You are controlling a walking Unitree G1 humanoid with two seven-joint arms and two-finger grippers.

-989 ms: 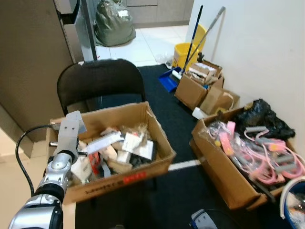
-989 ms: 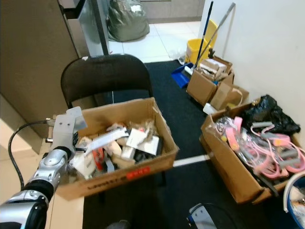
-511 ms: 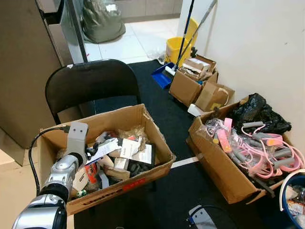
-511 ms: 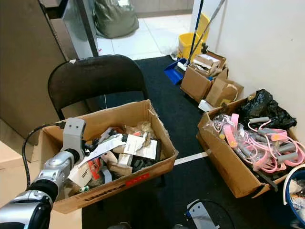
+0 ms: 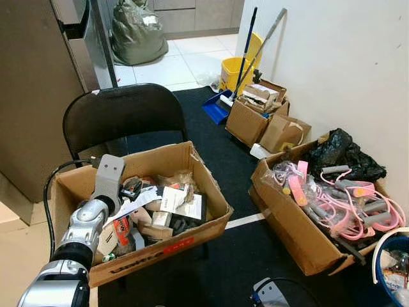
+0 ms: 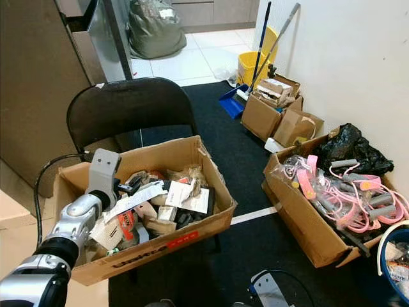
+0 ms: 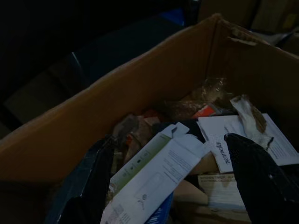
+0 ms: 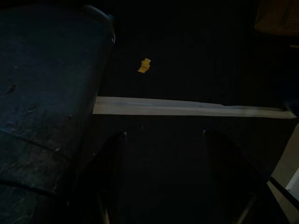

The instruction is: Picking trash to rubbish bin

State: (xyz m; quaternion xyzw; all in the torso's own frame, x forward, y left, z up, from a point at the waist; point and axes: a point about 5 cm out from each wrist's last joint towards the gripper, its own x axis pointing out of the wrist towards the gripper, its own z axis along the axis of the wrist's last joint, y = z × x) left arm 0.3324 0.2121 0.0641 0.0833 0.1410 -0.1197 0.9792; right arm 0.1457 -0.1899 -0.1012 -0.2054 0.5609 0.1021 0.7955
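Left hand [image 7: 168,186] spread wide over leaflet [image 7: 154,179] inside box [image 5: 160,157], near its 9 o'clock wall. Right hand [image 8: 163,177] wide above carpet [image 8: 187,70].

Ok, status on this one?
Left tool open over white carton in cardboard box. Right tool open, idle above the carpet. Loose papers crowd the carton.

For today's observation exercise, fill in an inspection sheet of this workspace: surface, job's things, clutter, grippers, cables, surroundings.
Surface: black carpet crossed by a white tape strip.
Job's things: trash box on a black chair, full of papers and packaging.
Clutter: second box of pink cords; small cartons; black bag.
Grippers: left gripper over the white carton, jaws open; right gripper idle above the carpet, jaws open.
Cables: black cable on the left arm.
Surroundings: yellow mop bucket; blue dustpan.
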